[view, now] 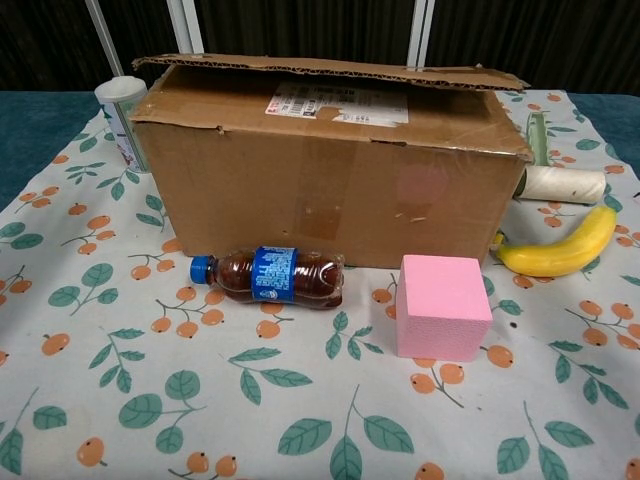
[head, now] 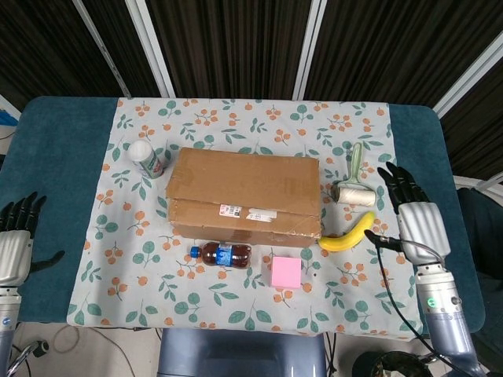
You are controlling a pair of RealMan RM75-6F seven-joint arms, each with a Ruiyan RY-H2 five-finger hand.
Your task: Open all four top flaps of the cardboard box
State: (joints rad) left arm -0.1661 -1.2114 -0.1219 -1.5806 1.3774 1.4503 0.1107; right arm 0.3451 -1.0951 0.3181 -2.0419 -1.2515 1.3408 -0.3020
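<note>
The left hand is held above the table near its edge, fingers slightly apart and holding nothing, the cardboard box well off beyond its fingertips with flaps down. The far flap sits slightly raised, the likeliest place to hook under. The right hand, fingers spread and empty, moves through the air just right of the banana and lint roller.

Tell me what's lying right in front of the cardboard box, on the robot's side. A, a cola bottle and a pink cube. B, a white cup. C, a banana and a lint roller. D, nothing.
A: the cola bottle lies on its side and the pink cube sits beside it, both along the near face of the cardboard box.
</note>
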